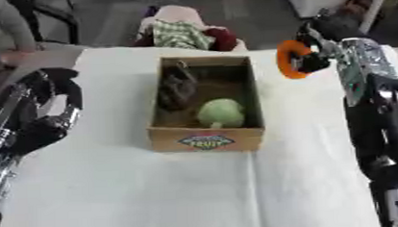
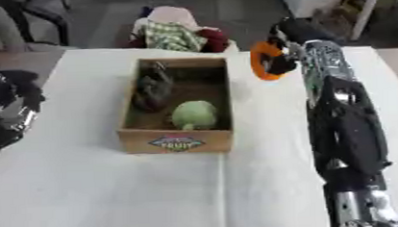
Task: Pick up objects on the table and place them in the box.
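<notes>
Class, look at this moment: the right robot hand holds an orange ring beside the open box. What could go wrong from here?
1. The ring is held to the right of the box, outside its wall. Let go here, it would likely land on the table.
2. The right robot hand could catch the box's right wall as it moves over and shift the box.
3. A green ball and a dark object already fill much of the box, so the ring may land on them and sit awkwardly.
</notes>
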`<state>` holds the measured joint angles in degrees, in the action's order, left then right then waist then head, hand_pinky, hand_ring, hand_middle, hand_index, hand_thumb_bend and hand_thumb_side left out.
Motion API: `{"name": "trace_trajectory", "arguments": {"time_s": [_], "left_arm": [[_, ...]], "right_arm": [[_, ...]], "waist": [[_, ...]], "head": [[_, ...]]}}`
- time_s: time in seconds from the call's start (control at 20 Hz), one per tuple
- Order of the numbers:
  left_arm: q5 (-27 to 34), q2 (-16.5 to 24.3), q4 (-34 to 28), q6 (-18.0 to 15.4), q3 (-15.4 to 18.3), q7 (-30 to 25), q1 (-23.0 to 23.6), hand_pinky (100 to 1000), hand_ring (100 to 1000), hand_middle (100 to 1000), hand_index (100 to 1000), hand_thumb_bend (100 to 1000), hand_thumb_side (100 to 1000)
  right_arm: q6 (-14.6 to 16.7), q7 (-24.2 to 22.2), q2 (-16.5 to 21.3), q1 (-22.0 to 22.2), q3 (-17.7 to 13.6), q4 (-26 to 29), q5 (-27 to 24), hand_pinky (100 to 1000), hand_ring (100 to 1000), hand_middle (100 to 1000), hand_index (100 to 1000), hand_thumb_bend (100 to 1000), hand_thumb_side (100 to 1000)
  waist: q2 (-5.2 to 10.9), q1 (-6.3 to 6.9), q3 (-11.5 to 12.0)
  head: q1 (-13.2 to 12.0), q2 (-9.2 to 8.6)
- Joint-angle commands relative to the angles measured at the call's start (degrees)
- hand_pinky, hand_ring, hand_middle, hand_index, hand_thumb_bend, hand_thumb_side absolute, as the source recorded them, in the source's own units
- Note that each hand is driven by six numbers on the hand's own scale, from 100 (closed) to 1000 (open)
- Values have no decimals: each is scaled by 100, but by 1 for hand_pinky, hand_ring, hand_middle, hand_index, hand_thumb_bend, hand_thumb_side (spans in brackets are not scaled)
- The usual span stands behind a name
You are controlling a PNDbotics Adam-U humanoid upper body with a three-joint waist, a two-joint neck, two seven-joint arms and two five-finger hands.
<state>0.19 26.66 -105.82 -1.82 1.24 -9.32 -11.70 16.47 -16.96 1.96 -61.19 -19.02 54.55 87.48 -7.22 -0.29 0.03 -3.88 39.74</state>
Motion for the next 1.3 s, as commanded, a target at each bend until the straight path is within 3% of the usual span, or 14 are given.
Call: {"name": "trace_trajectory", "arguments": {"time_s": [0.05, 0.5, 0.55, 0.65, 0.7, 0.75, 0.8, 0.85, 0.95, 1.3], "left_arm": [[3, 80, -92, -23, 35, -18, -77, 799, 605, 557, 757, 136, 192], [14, 68, -105, -27, 27, -36, -90, 800, 606, 557, 757, 135, 193], [14, 67, -104, -24, 27, -36, -89, 800, 606, 557, 757, 135, 194], [14, 67, -104, -24, 23, -40, -90, 800, 606, 557, 757, 135, 194], [15, 66, -105, -24, 23, -41, -91, 800, 606, 557, 757, 135, 193], [17, 63, -107, -25, 27, -36, -92, 800, 606, 557, 757, 135, 193], [19, 62, -109, -25, 30, -32, -92, 800, 606, 557, 757, 135, 194], [18, 62, -108, -24, 30, -31, -89, 800, 606, 557, 757, 134, 195], [14, 59, -103, -23, 34, -31, -76, 800, 606, 557, 757, 133, 197], [3, 51, -84, -21, 66, 10, -30, 799, 605, 557, 757, 132, 196]], "right_arm": [[295, 39, -118, -210, 287, 224, -486, 100, 241, 436, 529, 100, 193], [931, -95, -501, -143, 807, -457, -327, 100, 288, 477, 593, 100, 266], [986, -115, -523, -130, 844, -521, -290, 121, 337, 527, 663, 100, 338], [1089, -153, -548, -117, 892, -608, -234, 204, 406, 575, 710, 100, 373], [1131, -167, -553, -113, 901, -630, -218, 408, 566, 689, 795, 176, 406], [1193, -187, -554, -107, 911, -648, -221, 520, 647, 741, 828, 226, 408], [1250, -208, -549, -101, 911, -653, -238, 584, 700, 769, 847, 257, 405], [1289, -229, -543, -95, 905, -651, -266, 715, 806, 836, 888, 303, 382], [1364, -299, -516, -80, 895, -639, -399, 804, 888, 895, 923, 337, 355], [1391, -279, -238, -3, 845, -244, -1366, 771, 854, 865, 918, 221, 250]], "waist": [[91, 15, 11], [80, 20, 34], [78, 21, 32], [77, 21, 30], [77, 22, 30], [75, 24, 30], [73, 26, 29], [73, 28, 26], [79, 29, 15], [99, 23, -21]], "head": [[22, -24], [39, -41], [42, -40], [44, -39], [42, -42], [35, -51], [30, -52], [29, -48], [27, -47], [-3, -38]]}}
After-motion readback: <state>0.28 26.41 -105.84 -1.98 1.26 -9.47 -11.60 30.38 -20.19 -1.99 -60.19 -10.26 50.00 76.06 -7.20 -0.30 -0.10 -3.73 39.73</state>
